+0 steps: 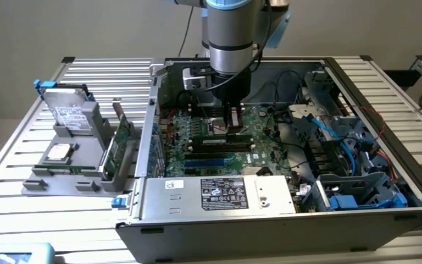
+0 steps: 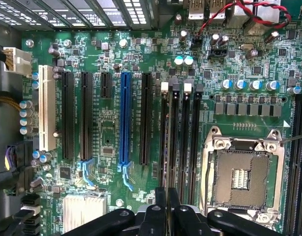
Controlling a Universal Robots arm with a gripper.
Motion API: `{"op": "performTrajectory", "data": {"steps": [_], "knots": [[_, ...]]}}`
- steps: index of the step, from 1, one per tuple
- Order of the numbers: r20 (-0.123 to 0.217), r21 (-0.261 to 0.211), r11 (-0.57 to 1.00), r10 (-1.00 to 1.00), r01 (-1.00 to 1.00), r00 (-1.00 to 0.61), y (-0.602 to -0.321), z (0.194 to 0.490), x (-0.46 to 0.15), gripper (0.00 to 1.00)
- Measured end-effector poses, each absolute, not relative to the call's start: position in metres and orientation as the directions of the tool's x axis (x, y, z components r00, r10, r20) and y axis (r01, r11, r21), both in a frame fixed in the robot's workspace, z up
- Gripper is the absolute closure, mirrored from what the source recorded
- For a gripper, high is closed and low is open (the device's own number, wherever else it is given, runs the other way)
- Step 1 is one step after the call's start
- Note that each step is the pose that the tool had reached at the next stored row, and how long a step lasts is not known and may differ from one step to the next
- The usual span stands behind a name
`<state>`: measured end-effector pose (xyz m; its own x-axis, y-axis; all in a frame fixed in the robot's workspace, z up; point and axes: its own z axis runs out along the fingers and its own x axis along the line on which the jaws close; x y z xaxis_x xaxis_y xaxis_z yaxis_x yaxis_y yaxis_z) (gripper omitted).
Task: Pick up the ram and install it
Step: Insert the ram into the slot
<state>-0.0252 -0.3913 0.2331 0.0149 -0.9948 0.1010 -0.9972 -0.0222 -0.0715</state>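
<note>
The ram [image 1: 224, 138] is a slim green stick with black chips. It lies along the black memory slots [image 2: 194, 142] on the motherboard inside the open computer case [image 1: 357, 93]. In the wrist view it shows edge-on as a thin grey strip [image 2: 173, 142] running away from the fingertips. My gripper [image 1: 232, 126] comes straight down onto its top edge. In the wrist view the two fingers of the gripper [image 2: 166, 199] stand pressed close together on that strip. I cannot tell how deep the stick sits in its slot.
A blue expansion slot [image 2: 124, 118] and black slots lie beside the memory slots, with the open CPU socket [image 2: 242, 177] on the other side. The power supply [image 1: 218, 193] sits at the case front, with cables [image 1: 321, 126] at the exterior view's right. A grey holder [image 1: 72, 165] outside the case carries a hard drive [image 1: 68, 110] and a broad green card [image 1: 121, 144].
</note>
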Motion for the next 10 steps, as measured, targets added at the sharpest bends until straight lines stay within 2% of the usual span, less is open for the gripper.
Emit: {"op": "performTrajectory", "data": {"steps": [10], "knots": [[0.101, -0.072, -0.022, -0.995, -0.997, 0.015, -0.3938, 0.2319, -0.0253, 0.87]]}}
